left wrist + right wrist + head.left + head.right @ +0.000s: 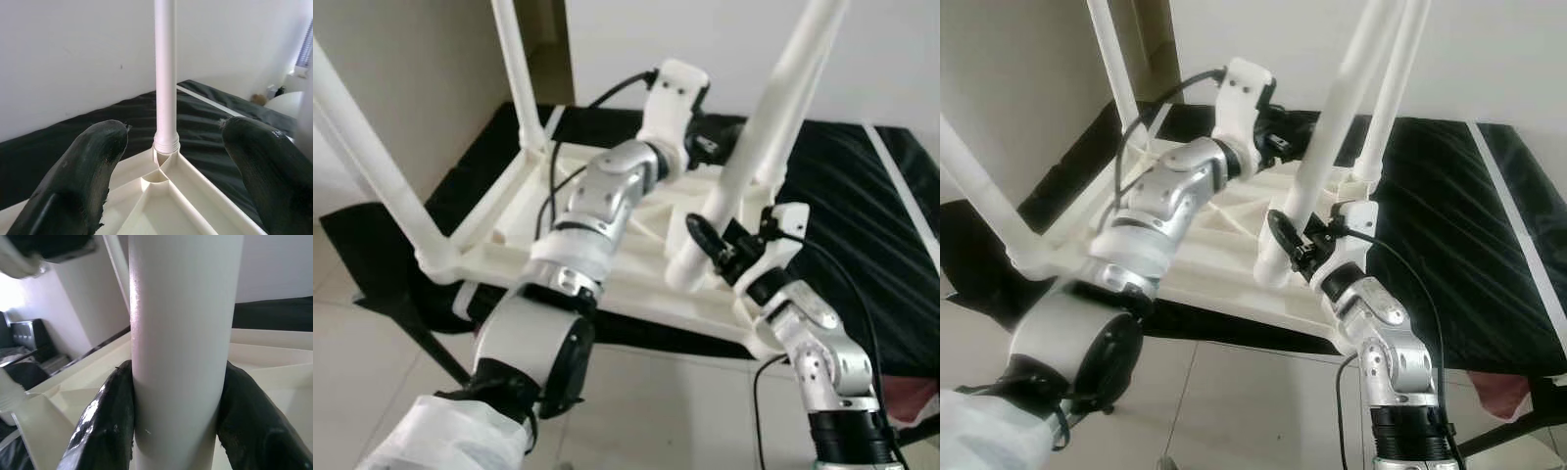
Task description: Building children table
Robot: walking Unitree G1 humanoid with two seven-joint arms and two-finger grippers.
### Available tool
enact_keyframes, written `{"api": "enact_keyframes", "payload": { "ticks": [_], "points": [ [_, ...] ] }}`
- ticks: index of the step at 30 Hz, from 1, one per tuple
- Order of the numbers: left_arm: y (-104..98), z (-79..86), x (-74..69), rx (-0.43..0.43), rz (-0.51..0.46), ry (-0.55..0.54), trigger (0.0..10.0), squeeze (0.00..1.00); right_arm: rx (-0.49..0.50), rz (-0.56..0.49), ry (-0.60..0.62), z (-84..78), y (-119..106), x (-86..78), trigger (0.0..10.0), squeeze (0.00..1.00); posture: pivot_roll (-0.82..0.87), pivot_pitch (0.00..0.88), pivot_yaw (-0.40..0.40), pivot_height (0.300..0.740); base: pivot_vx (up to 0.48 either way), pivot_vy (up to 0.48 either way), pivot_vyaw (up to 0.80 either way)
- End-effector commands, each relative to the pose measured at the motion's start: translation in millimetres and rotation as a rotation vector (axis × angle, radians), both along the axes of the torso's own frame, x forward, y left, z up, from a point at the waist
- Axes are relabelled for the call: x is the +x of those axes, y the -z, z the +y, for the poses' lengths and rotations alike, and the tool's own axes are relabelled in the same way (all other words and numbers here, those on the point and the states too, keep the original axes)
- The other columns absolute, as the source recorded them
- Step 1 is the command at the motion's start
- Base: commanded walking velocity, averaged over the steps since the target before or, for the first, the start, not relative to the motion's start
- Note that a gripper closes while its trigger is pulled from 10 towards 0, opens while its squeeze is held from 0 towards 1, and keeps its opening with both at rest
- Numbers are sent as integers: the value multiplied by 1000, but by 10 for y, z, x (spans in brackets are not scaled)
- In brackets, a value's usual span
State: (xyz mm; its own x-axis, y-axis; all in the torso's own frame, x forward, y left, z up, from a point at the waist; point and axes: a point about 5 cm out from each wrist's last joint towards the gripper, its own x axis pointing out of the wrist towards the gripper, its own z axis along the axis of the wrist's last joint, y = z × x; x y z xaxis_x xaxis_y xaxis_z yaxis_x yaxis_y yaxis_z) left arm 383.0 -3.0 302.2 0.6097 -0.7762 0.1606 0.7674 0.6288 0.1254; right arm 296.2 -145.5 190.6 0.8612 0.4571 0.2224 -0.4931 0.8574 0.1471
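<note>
Gripping a white leg [744, 176] near its base, the right tool [717, 250] is clenched around it. The left tool [166, 166] hangs released over the upturned tabletop [636, 245] on a black mat [862, 196]. Risk — a tilted leg could cross-thread in its socket.
</note>
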Motion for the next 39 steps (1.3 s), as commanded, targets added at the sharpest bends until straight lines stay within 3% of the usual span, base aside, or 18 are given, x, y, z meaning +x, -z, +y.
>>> {"api": "enact_keyframes", "payload": {
  "ticks": [1,4,16,21,30,39],
  "points": [
    [27,65,30,-6,5,-23,10000,0,-3,-12,66,-67,-40,14,10000,0,-14,2,3,740,0,0,0],
    [238,211,55,17,39,-60,10000,0,10,-35,178,-153,-113,54,10000,0,-17,6,6,740,0,0,0],
    [513,419,20,52,60,-84,10000,0,1,-41,236,-152,-109,45,10000,0,-3,18,5,740,0,0,0],
    [622,439,-100,66,20,-41,10000,0,-30,-49,296,-154,-109,23,10000,0,-3,25,6,740,0,0,0],
    [827,368,-332,13,50,-2,10000,0,-52,-67,381,-110,-24,-46,10000,0,-10,29,10,740,0,0,0],
    [944,383,-524,29,47,53,10000,0,-73,-114,421,-51,-18,-122,10000,0,-11,32,10,740,0,0,0]
  ]
}}
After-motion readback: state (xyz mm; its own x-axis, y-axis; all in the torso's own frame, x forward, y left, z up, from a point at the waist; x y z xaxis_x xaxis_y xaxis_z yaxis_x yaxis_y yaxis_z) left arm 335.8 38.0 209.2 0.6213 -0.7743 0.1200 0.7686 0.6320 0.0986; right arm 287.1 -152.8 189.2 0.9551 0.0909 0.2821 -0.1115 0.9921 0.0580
